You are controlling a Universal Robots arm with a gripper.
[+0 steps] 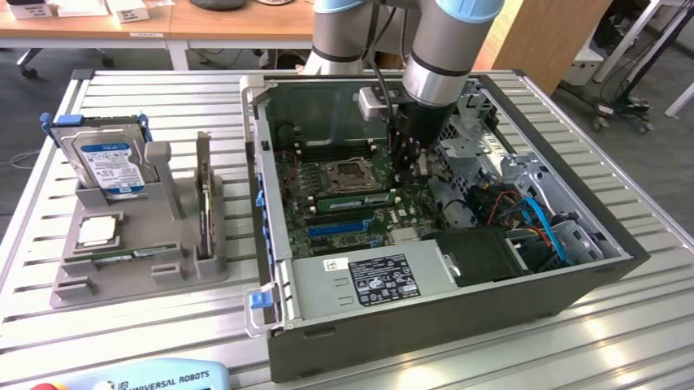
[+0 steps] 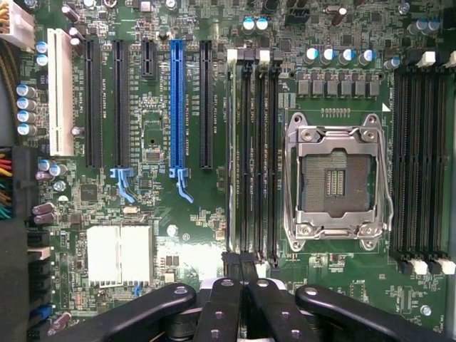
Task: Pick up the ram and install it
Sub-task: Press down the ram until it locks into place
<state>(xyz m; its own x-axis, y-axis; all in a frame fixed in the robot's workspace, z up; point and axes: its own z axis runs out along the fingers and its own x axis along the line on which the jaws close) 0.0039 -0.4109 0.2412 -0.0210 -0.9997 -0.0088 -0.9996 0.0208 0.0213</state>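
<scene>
Green ram (image 2: 232,142) inside grey computer case (image 1: 434,325)

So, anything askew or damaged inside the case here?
Nothing stands out. The ram sits straight, in line with the memory slots beside the empty CPU socket; the gripper is shut near one end.

Work surface: slatted aluminium table (image 1: 651,325), ribs running across the exterior view, pale grey. Bright glare patches on the slats toward the exterior view's lower right; light is even and from overhead elsewhere.

Behind the table: light wooden desk (image 1: 217,28) on white legs, with small white boxes (image 1: 130,10) along its far edge. A tall wooden panel (image 1: 553,41) stands at the exterior view's upper right.

Floor (image 1: 32,106): dark grey. Cables (image 1: 623,106) trail across it at the far right, beside a white metal frame (image 1: 639,41).
</scene>
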